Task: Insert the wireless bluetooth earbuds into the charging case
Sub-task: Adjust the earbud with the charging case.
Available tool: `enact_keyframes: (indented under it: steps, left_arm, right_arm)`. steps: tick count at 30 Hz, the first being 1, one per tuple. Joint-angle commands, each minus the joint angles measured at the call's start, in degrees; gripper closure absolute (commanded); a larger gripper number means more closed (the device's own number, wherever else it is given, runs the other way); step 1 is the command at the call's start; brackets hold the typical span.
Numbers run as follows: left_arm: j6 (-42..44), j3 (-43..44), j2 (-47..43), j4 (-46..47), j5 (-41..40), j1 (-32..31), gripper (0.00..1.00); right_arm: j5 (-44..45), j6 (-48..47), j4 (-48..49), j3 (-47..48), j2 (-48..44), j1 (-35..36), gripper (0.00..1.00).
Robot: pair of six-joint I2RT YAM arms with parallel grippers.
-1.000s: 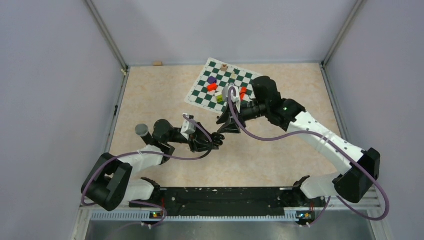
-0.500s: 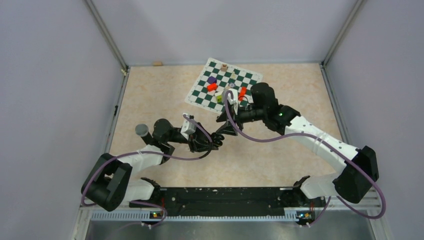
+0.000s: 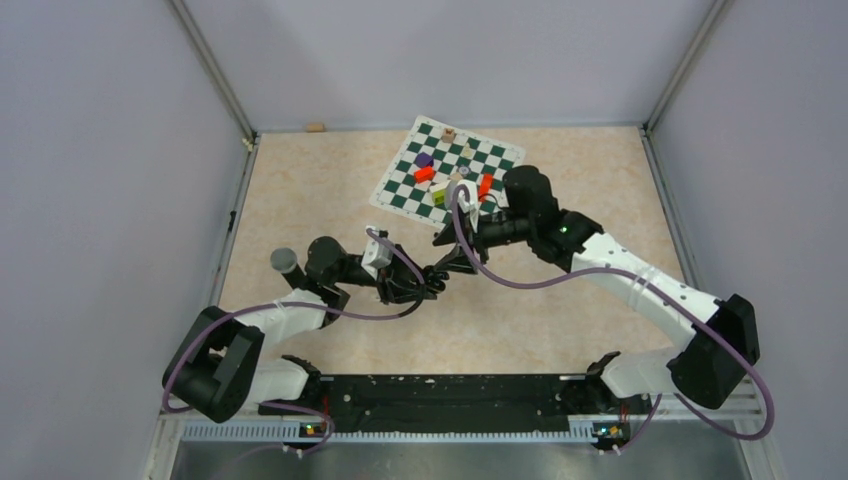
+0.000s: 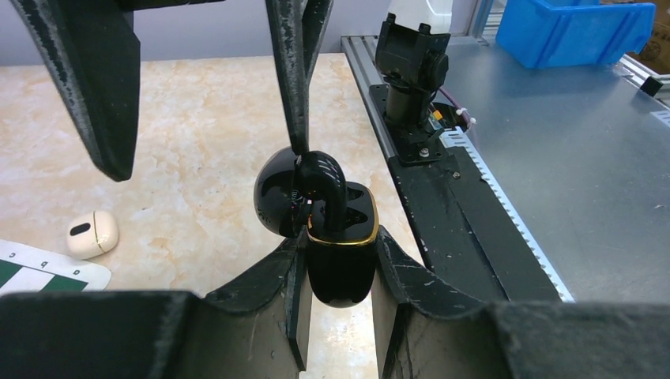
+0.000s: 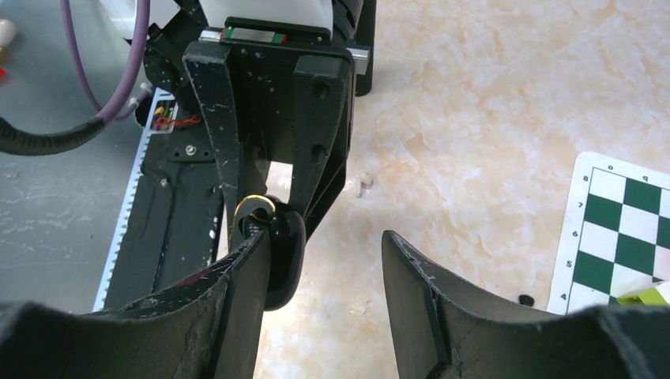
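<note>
My left gripper [image 4: 340, 237] is shut on the charging case [image 4: 341, 264], a glossy black pod with a gold rim. It holds the case above the table with the lid [image 4: 274, 192] open behind. One black curved earbud [image 4: 322, 183] sits in the case's mouth and sticks up. My right gripper [image 5: 324, 234] is open just above it. One of its fingers [image 4: 296, 71] touches the top of the earbud. The case also shows in the right wrist view [image 5: 286, 253]. A tiny black piece [image 5: 525, 299] lies by the chessboard's edge, too small to identify. In the top view the two grippers meet [image 3: 440, 270].
A chessboard [image 3: 400, 190] with small coloured blocks lies behind the right arm. A cream-coloured pod [image 4: 92, 234] rests on the table by the board's corner. The black base rail [image 4: 458, 229] runs along the near edge. A grey knob [image 3: 283, 260] stands left of the left arm.
My right gripper has opened wider next to the case held by my left gripper. The left arm has stayed still.
</note>
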Motion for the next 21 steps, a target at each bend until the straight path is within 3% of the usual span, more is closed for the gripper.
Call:
enact_keyframes:
  steps: [1, 8, 11, 16, 21]
  left_arm:
    - [0.8, 2.1, -1.2, 1.6, 0.4, 0.4, 1.00]
    - [0.7, 2.3, -1.2, 1.0, 0.6, 0.6, 1.00]
    - [0.9, 2.5, -1.1, 0.6, 0.7, 0.6, 1.00]
    - [1.3, 3.8, -0.5, -3.4, 3.7, 0.5, 1.00]
    - [7.5, 6.3, 0.0, -15.3, 7.6, 0.6, 1.00]
  right_arm:
    - [-0.2, -3.7, -1.8, 1.0, -3.3, 0.6, 0.46]
    - [0.3, -7.8, -4.8, 1.5, -4.5, 1.3, 0.42]
    - [-3.1, -13.0, -7.8, 2.3, -5.4, 1.3, 0.48]
    - [-6.3, -33.3, -19.3, 5.4, -6.5, 2.0, 0.53]
    - [-3.5, -54.0, -30.0, 8.2, -5.4, 3.0, 0.53]
